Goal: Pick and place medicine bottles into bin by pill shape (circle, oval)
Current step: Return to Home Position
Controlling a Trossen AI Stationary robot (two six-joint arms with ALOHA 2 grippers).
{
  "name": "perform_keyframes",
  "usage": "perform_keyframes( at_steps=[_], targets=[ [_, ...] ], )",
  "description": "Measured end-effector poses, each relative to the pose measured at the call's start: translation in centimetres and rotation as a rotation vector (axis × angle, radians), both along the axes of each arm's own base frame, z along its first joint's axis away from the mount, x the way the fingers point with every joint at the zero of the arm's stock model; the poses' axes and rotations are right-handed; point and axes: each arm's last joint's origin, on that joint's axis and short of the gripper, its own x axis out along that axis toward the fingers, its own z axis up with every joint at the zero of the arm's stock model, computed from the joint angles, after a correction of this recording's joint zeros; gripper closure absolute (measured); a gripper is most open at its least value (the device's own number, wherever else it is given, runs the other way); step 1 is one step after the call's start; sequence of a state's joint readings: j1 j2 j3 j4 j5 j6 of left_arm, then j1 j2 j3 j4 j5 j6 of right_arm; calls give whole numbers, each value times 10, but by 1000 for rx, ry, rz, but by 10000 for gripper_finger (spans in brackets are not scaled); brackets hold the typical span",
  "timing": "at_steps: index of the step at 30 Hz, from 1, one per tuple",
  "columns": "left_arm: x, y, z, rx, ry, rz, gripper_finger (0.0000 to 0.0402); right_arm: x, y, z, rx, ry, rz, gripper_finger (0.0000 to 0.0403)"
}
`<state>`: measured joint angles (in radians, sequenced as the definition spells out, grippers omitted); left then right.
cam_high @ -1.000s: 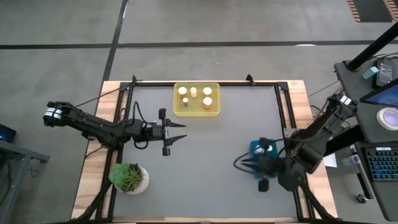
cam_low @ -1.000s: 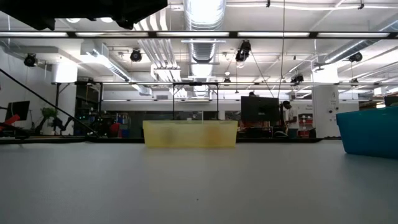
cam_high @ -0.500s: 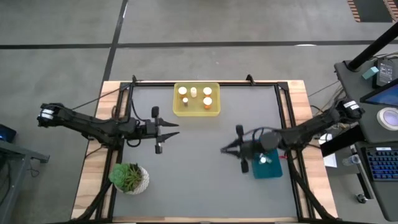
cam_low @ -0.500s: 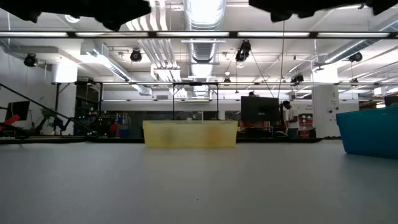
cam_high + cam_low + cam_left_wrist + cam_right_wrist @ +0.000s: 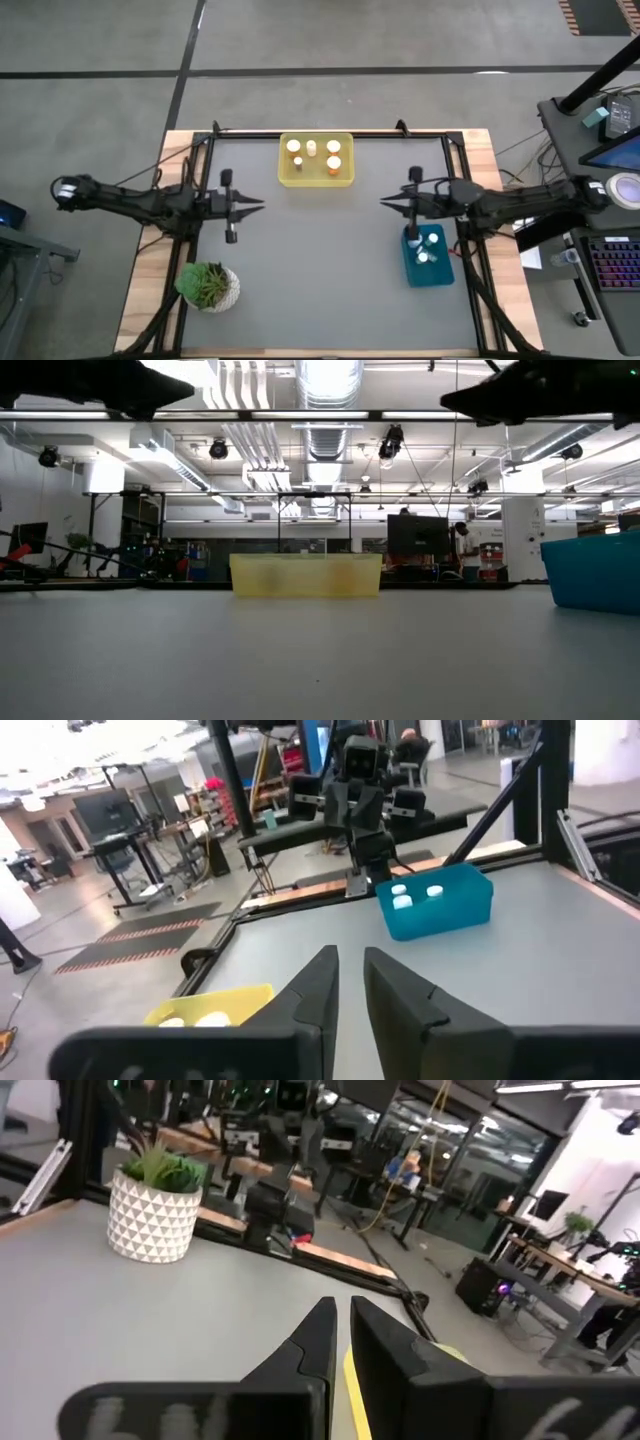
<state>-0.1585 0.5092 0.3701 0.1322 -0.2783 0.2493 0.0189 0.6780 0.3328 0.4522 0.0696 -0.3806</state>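
Sorting looks finished: the bottles (image 5: 312, 148) are all binned, none loose on the tabletop (image 5: 330, 250). Five sit in the yellow bin (image 5: 283, 178) at 12 o'clock, and a few white-capped ones sit in the blue bin (image 5: 410, 275) near 4 o'clock. The left claw (image 5: 255, 203) hangs at 9 o'clock and the right claw (image 5: 385, 202) at 3; each is narrow and holds nothing. The step reads as homing. Next, each arm need only fold to rest, clear of the bins.
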Motion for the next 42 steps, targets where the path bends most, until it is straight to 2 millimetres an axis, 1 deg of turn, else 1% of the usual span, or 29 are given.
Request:
perform_keyframes(
  at_steps=[4,8,12,16,18,23,26,35,37,42],
  targets=[
    [-9,2,-15,-8,-26,1,377,-19,-1,-9,15,-45,-5,376],
    [-16,3,-31,-14,-41,1,385,-34,-1,-17,15,-89,-5,376],
    [-25,4,-40,-26,-116,1,387,-51,-2,-19,13,-174,-13,376],
    [-32,6,-49,-37,-174,10,387,-63,-3,-25,8,-233,-27,376],
    [-35,6,-56,-38,-170,20,387,-66,-3,-29,11,-231,-50,376],
    [-40,8,-64,-50,-226,41,387,-71,-4,-40,7,-236,-79,376],
    [-41,8,-70,-54,-220,46,387,-74,-4,-41,7,-242,-83,376],
    [-38,8,-73,-96,-200,57,387,-83,-5,-47,-2,-197,-98,376],
    [-37,8,-74,-93,-187,57,387,-82,-5,-52,-6,-155,-98,376],
    [-37,8,-75,-90,-174,57,387,-82,-5,-54,-15,-131,-99,376]
  ],
)
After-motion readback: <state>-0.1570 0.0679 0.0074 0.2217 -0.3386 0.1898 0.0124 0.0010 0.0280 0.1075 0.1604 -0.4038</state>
